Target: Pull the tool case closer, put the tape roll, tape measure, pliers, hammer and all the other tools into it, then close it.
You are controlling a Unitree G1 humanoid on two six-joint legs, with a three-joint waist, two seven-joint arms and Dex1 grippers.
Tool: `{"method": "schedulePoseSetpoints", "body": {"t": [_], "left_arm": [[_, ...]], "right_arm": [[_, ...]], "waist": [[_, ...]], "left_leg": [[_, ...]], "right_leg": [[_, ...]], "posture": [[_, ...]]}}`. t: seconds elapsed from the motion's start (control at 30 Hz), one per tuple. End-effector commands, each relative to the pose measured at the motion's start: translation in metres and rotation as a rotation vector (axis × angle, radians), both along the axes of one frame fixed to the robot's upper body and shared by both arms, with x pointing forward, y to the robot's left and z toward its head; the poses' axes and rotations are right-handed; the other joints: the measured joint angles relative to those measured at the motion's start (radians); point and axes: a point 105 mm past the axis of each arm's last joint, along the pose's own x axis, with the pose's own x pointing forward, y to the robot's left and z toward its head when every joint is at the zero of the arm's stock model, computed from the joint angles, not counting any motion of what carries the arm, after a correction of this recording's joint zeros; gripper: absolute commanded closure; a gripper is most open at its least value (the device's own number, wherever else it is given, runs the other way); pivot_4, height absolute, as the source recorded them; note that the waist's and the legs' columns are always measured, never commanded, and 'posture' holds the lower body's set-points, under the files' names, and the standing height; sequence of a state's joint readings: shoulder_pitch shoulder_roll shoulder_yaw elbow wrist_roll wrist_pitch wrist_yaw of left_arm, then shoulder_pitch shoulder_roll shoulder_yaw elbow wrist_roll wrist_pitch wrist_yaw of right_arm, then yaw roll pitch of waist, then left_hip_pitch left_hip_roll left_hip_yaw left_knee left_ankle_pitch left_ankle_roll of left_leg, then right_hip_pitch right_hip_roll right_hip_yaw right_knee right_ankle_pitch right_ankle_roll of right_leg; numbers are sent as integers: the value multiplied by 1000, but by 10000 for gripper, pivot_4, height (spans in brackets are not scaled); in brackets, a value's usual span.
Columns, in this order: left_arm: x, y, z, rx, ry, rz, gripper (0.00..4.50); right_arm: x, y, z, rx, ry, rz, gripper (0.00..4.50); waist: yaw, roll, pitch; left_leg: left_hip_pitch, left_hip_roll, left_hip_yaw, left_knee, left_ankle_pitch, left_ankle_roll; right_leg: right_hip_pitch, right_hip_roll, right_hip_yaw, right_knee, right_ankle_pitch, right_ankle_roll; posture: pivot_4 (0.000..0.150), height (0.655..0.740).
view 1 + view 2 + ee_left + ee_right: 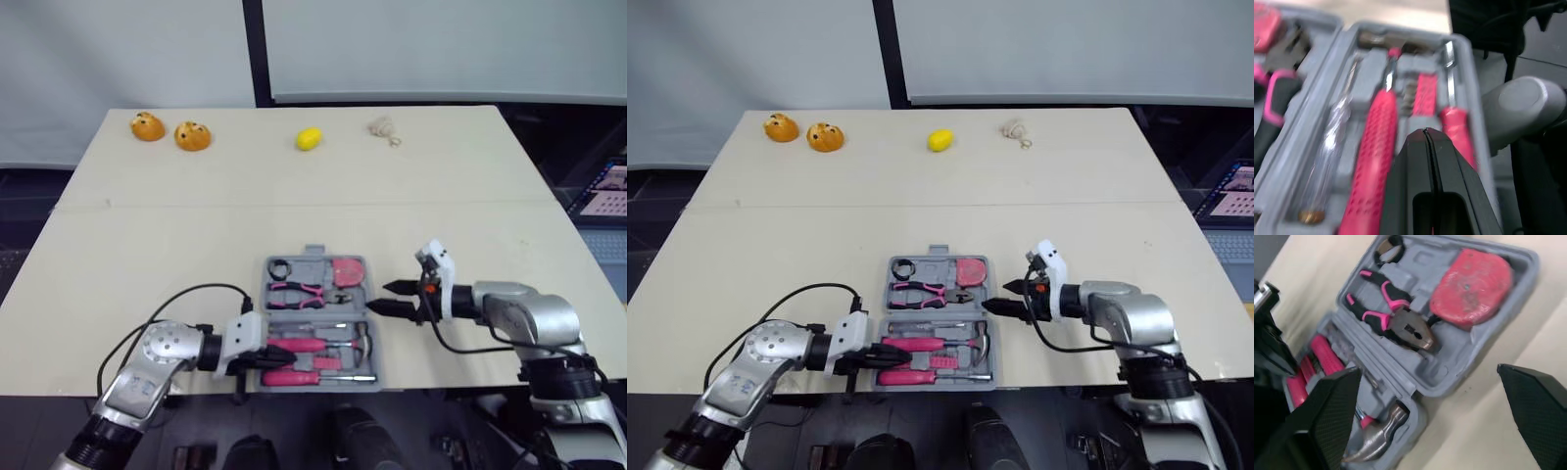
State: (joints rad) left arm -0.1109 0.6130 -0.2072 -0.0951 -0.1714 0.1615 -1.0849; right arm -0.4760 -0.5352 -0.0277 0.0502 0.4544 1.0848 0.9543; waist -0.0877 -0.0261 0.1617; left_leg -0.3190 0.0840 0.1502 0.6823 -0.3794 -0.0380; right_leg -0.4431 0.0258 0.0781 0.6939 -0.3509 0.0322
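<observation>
Your packing looks done. The case lies open, flat on the surface at its near edge, between the two arms. In the far half sit the tape roll, the pliers and the tape measure. The near half holds the hammer and the screwdrivers. You have no loose tool on the surface that I can see; the lemon and the other small things at the far edge are not tools.

Your left end effector is pinched together with nothing in it, hovering over the near half's handles. Your right end effector is spread wide, just beside the case's right edge. I judge that only the closing is left: fold one half over the other.
</observation>
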Motion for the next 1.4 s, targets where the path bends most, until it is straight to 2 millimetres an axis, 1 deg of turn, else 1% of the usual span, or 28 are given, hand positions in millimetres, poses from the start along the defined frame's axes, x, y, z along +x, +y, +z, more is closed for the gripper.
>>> {"method": "schedulePoseSetpoints", "body": {"t": [0.03, 0.23, 0.47, 0.7, 0.83, 1.0, 1.23, 1.4], "left_arm": [[-5, -2, -14, 16, 19, -26, 45000], [-7, 2, -31, 51, 32, -2, 45000], [-6, 5, -37, 74, 24, 3, 45000], [-2, 12, -41, 97, 17, 19, 45000], [-2, 14, -44, 114, 18, 11, 45000], [-4, 18, -48, 139, 16, 5, 45000], [-7, 24, -53, 170, 18, -1, 45000], [-8, 29, -57, 204, 5, -6, 45000]], "right_arm": [[11, -1, 3, 67, 60, -59, 271], [27, 3, -6, 79, 130, -107, 271], [45, 11, -19, 68, 178, -141, 271], [58, 33, -12, 171, 216, -124, 271], [55, 41, -4, 245, 223, -59, 271], [45, 44, 7, 318, 223, 36, 271], [42, 47, 24, 367, 195, 118, 271], [35, 49, 35, 366, 142, 207, 271]], "waist": [[-1, 0, 0], [2, 0, 0], [0, 1, -1], [-3, 3, -5], [-8, 4, -6], [-13, 5, -5], [-22, 5, -5], [-24, 5, -5]], "left_leg": [[0, 0, 0, 0, 0, 0], [0, 0, 1, 0, 0, 0], [0, 0, 2, 0, 0, 0], [2, 0, 2, 1, 0, 0], [2, 0, 2, 1, 0, 0], [2, 0, 2, 0, 0, 0], [2, 0, 2, 0, 0, 0], [2, 0, 2, 0, 0, 0]], "right_leg": [[0, 0, 0, -1, 0, 0], [0, 0, 0, -1, 0, 0], [0, 0, 1, -1, 1, 1], [1, 0, 2, -1, 1, 1], [2, 0, 2, -1, 1, 1], [1, 0, 2, -1, 1, 1], [1, 0, 2, -1, 1, 1], [1, 0, 2, -1, 1, 1]], "posture": [[1500, 7400], [1500, 7400], [1500, 7400], [1500, 7400], [1500, 7400], [1500, 7400], [1500, 7400], [1500, 7400]]}}
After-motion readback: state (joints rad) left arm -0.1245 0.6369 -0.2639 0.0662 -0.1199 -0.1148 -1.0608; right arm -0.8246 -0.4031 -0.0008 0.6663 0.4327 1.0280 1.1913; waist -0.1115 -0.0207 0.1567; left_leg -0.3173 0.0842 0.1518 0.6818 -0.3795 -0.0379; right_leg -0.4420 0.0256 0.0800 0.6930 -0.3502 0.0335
